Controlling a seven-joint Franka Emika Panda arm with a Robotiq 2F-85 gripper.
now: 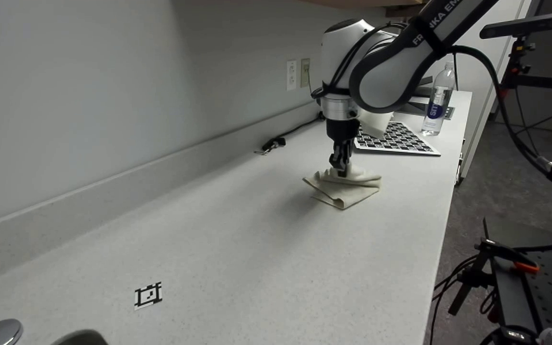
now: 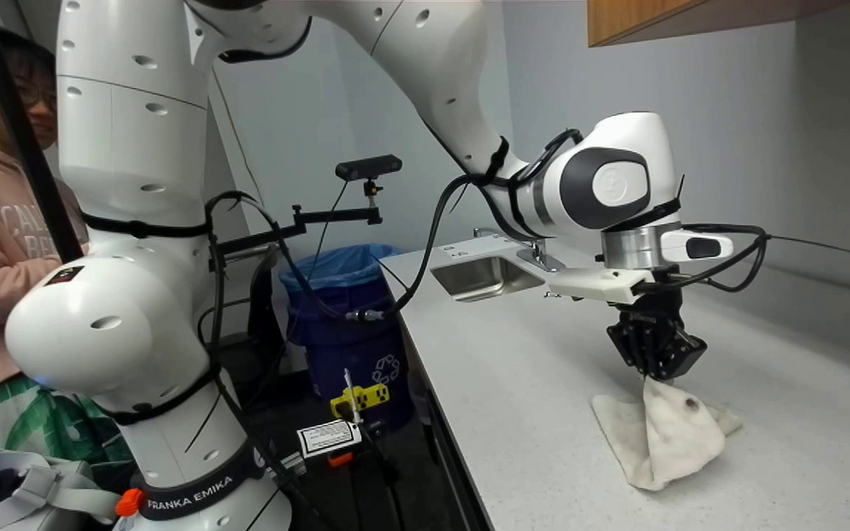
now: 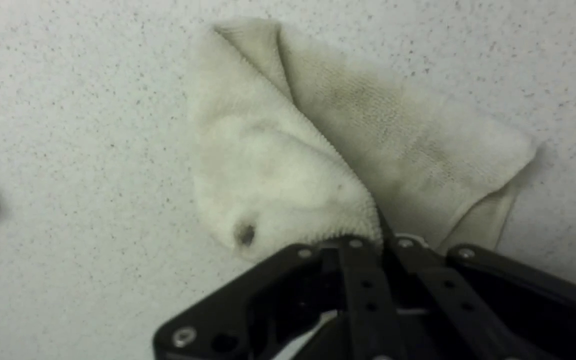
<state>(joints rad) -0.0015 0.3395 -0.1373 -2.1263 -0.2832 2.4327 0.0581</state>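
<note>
Wrist view, fingers [image 3: 363, 280] nearly together, pinching cloth [image 3: 278, 170]

"FRANKA EMIKA" marks the black band [image 2: 192, 490] on the white arm [image 2: 119, 310]; a recycling sign [image 2: 387, 370], the blue plastic bin [image 2: 335, 358].

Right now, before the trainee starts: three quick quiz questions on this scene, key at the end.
1. True or false: the gripper stands wide open, apart from the cloth.
2. In an exterior view, what stands upright beside the checkered board? A) a mug B) a bottle C) a lamp
3. In the wrist view, what mark shows on the cloth's folded-over part?

Key
1. False: it is shut on the cloth, pinching a raised fold.
2. B.
3. A dark spot; whether stain or hole, can't tell.
</note>
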